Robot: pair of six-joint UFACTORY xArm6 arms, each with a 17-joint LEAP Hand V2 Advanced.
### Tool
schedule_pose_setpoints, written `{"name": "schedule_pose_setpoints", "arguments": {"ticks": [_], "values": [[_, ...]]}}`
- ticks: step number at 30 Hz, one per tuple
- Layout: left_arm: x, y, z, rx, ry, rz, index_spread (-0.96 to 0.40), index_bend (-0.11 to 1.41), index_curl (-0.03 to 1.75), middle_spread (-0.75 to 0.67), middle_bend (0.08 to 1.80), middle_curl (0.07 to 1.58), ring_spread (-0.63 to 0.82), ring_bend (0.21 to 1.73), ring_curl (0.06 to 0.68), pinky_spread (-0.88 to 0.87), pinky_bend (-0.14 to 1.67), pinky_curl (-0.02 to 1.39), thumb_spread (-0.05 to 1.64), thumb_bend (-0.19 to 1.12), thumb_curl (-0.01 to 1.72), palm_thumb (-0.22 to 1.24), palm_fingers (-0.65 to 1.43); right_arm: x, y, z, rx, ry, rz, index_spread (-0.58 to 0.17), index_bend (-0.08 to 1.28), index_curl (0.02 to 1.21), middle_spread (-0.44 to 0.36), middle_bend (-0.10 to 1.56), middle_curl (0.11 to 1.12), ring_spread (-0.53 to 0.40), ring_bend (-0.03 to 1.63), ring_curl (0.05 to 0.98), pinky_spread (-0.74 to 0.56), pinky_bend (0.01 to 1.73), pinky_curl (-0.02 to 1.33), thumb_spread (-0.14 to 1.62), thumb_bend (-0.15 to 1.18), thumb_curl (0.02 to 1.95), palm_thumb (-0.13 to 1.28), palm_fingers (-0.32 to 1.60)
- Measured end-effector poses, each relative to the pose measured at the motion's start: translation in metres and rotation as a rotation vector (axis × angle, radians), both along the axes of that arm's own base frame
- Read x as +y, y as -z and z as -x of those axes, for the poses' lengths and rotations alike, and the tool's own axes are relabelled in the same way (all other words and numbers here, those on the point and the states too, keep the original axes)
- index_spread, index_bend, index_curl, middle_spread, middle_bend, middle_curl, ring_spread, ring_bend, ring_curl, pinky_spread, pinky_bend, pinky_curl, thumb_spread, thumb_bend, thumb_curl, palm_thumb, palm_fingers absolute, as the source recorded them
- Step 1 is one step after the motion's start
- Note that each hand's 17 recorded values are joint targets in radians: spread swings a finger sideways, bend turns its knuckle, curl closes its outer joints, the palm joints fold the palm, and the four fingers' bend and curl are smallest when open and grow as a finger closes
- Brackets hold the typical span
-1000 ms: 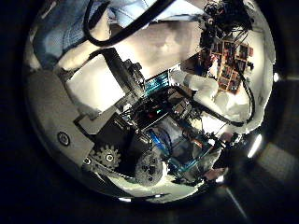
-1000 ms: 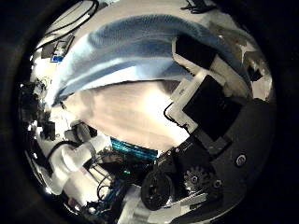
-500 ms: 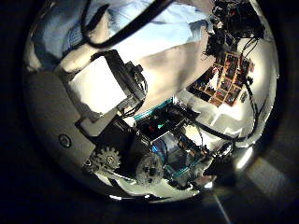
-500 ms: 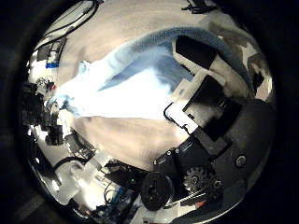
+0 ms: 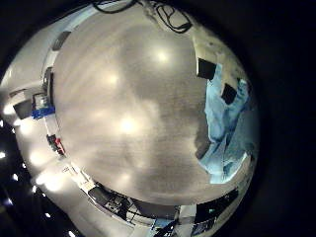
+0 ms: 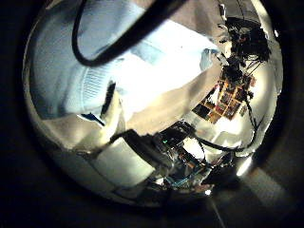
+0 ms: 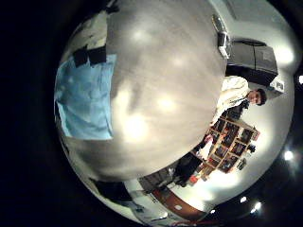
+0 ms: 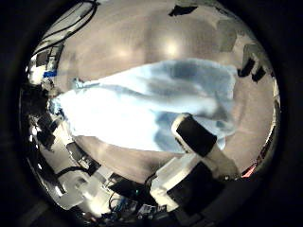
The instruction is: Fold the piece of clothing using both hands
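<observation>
The garment (image 8: pixel 151 104), pale blue cloth, lay spread on the wooden table (image 8: pixel 180 38) beneath both hands. In the right thumb side palm view it stretched across the tabletop with its edges rumpled, and a black and white finger (image 8: pixel 194 137) of the right hand (image 8: pixel 204 165) rested against its near edge; whether that hand gripped the cloth could not be determined. In the left thumb side palm view the cloth (image 6: pixel 114 66) filled the upper left part of the frame, close to the palm. The left hand (image 6: pixel 133 161) showed only in part, and its grasp could not be determined. Both little finger side views showed the cloth (image 5: pixel 225 128) (image 7: pixel 87 95) lying on the table (image 7: pixel 161 85) beside dark finger parts.
</observation>
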State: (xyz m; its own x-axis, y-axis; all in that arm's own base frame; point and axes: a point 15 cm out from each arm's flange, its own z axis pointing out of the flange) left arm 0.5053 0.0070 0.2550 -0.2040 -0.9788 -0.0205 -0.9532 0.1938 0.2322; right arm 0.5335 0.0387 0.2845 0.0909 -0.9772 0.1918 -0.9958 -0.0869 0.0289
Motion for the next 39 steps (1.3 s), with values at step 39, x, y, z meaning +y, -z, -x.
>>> {"name": "schedule_pose_setpoints", "arguments": {"ticks": [39], "values": [[-0.042, 0.064, 0.086, 0.007, 0.069, 0.064, -0.09, 0.19, 0.59, 0.07, 0.18, 0.42, 0.20, 0.64, 0.255, 0.27, 0.23, 0.47, 1.16, -0.02, 0.39, 0.55, 0.23, -0.069, 0.062, 0.092, 0.263, -0.036, 0.014, -0.370, 0.17, 0.38, -0.066, 0.34, 0.37, 0.037, 0.61, 0.296, 0.32, 0.68, 0.25, 1.26, -0.02, 0.27, 0.30, 0.04]]}}
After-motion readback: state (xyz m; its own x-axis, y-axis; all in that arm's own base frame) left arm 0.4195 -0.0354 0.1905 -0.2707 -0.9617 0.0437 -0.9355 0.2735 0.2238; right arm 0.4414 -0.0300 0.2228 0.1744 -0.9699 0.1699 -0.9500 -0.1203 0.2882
